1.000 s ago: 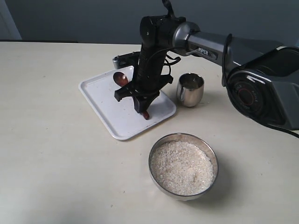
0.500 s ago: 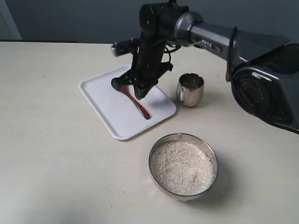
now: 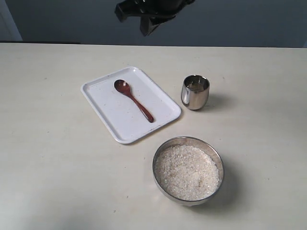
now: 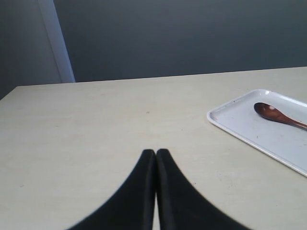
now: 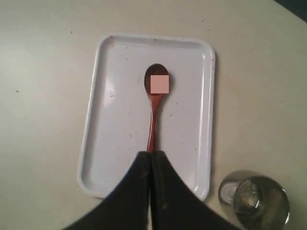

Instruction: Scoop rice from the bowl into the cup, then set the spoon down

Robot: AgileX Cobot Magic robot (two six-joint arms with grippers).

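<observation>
The reddish-brown wooden spoon [image 3: 133, 99] lies flat on the white tray [image 3: 105, 112], touching no gripper. From the right wrist it is the spoon [image 5: 152, 120] running straight out beyond my right gripper [image 5: 151, 153], whose fingers are pressed together high above the tray [image 5: 115, 143]. Only the tip of that gripper [image 3: 144, 21] shows at the top edge of the exterior view. The steel cup [image 3: 195, 91] stands upright right of the tray, with pale grains inside the cup [image 5: 254, 199]. The steel bowl [image 3: 156, 160] holds white rice [image 3: 187, 171]. My left gripper [image 4: 156, 152] is shut and empty, well above the bare table.
The beige table runs back to a dark wall. In the left wrist view the tray [image 4: 240, 124] and the spoon [image 4: 280, 115] lie off to one side of the fingers. A few stray grains dot the tray.
My right gripper has lifted off the tray and risen nearly out of the exterior view. The spoon stays lying on the tray, let go.
</observation>
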